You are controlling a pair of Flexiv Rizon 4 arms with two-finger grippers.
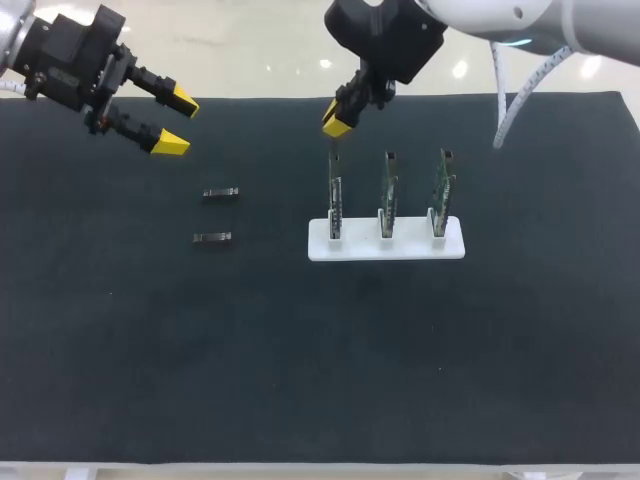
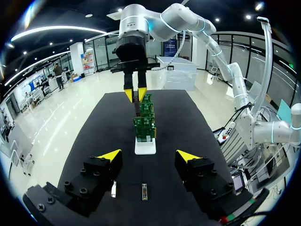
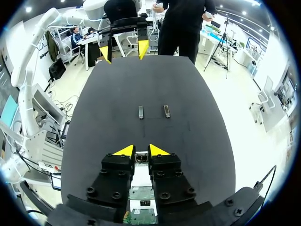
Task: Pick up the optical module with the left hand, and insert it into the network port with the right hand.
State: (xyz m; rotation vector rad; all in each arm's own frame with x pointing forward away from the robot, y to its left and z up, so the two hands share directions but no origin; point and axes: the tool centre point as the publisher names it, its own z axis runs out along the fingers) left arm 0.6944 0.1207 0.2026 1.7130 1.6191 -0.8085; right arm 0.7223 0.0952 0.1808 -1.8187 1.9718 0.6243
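A: Status, left side first.
B: Left gripper hangs over the far left corner of the worktop. Jaws are spread wide, with nothing between them.
A: Optical modules?
B: Three of them, two lying flat on the worktop and one in the right gripper. The far optical module and the near optical module lie one behind the other, apart, not touching. They sit right of the left gripper and well left of the holder. No gripper is touching either one. In the left wrist view they lie on the cloth just ahead of that gripper.
A: Holder?
B: White holder is right of the middle. Three green boards stand upright in its slots, side by side and apart: left board, middle board, right board.
A: Right arm?
B: It comes in from the far right corner and reaches past the other two boards. Right gripper is directly above the top edge of the left board.
A: Its jaws?
B: Nearly closed. They're pinching the third optical module.
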